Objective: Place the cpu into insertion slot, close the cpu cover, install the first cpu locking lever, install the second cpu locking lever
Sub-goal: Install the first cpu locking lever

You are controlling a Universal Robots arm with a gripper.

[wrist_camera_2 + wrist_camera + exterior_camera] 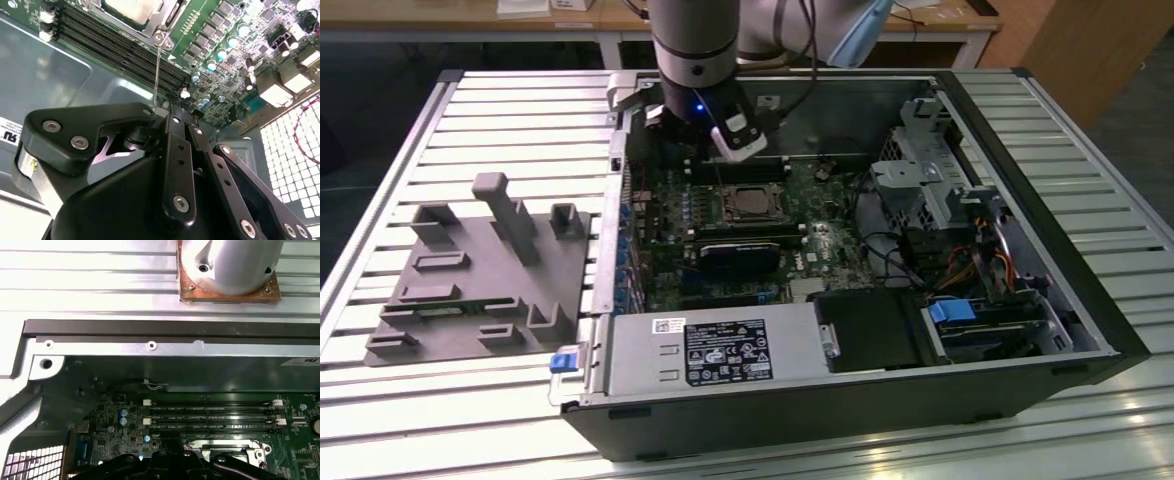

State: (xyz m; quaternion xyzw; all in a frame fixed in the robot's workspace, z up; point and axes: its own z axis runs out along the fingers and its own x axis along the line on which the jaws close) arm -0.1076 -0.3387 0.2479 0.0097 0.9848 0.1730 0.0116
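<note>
workshop or lab: slatted metal bench (494, 110), opened computer (854, 410).

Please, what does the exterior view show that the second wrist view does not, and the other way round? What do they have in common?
Exterior view: the grey fixture beside the computer case on the exterior view's left, the power supply, and a blue drive bracket. Second wrist view: a thin metal lever running from the socket's corner down to the gripper, and the white vent grille. Both: the cpu seated in the insertion slot on the green board.
</note>
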